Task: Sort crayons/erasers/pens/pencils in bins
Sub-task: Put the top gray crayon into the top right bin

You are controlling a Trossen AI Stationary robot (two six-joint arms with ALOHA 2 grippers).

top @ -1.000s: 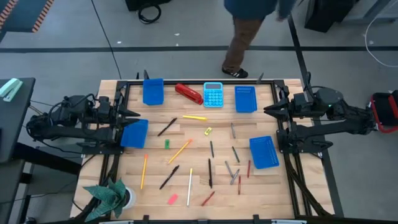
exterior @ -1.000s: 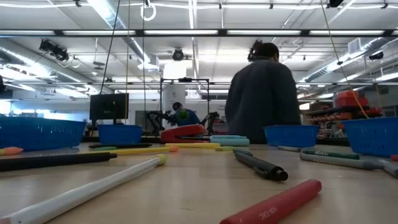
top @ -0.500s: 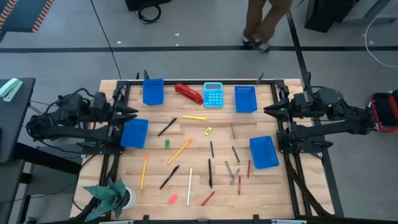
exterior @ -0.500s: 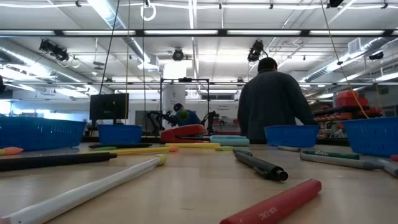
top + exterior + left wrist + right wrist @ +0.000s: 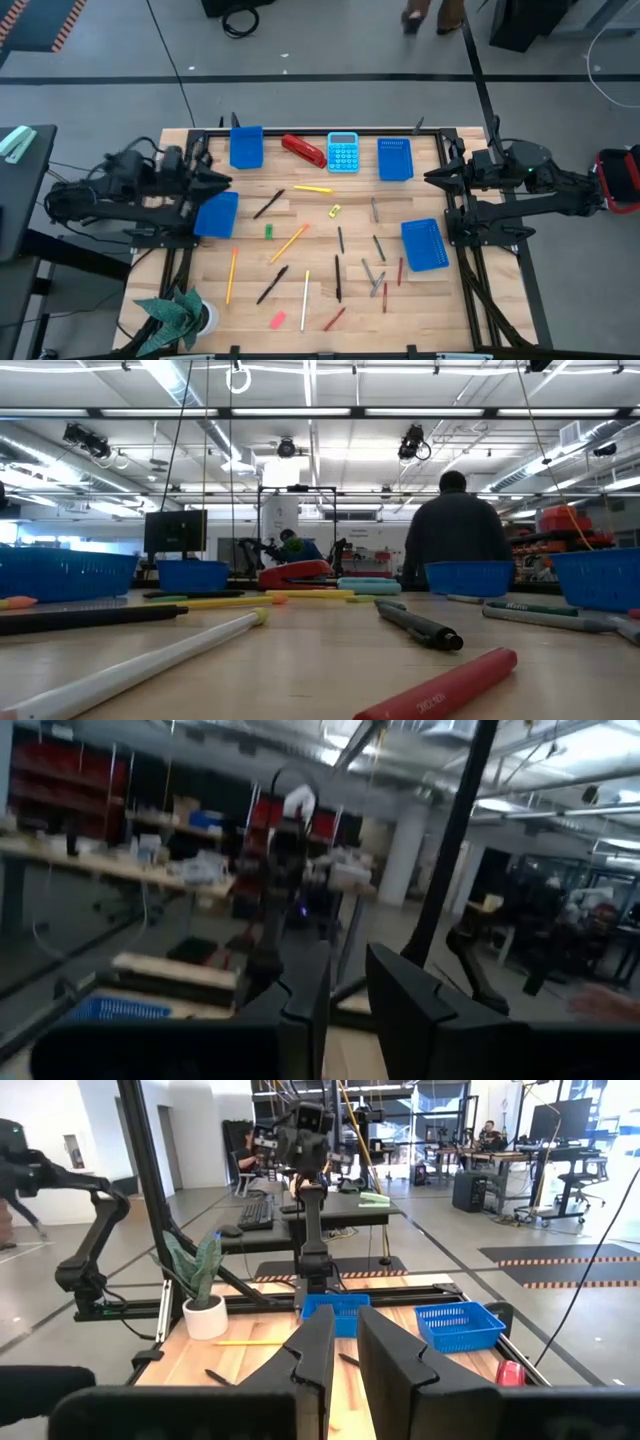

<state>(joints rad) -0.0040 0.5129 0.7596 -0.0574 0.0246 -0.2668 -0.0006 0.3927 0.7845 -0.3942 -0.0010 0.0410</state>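
Pencils, black pens, short red and grey crayons and small erasers lie scattered flat on the wooden table's middle. Four blue bins stand around them: two at the far edge, one at the left, one at the right. My left gripper hovers high at the left edge, just beyond the left bin, with a narrow empty gap between its fingers. My right gripper hovers at the right edge, narrowly open and empty.
A red stapler and a light-blue calculator sit between the two far bins. A potted plant stands at the near left corner. A person is in the room beyond the far edge.
My left gripper has risen a little, moved toward the table's middle and rolled about its own axis. The person behind the far edge has walked away from the table.
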